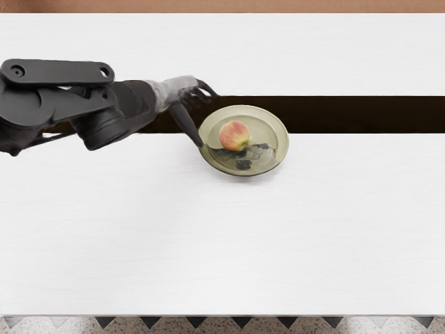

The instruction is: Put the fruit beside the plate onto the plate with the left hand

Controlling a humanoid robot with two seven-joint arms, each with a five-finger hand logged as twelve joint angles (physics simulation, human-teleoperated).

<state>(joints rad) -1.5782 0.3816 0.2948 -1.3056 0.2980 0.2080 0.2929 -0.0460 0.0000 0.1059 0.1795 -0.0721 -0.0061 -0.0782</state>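
White surface [222, 236] held the plate [278, 132] with the fruit [235, 135] on it, but the empty left hand [186, 101], fingers [188, 123] apart, sat right by its rim and might tip the fruit off.

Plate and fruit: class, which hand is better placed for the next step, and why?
Left. The left hand sits by the plate's left rim, fingers spread, holding nothing. The fruit already lies on the plate, so likely only drawing back remains. No right arm shows.
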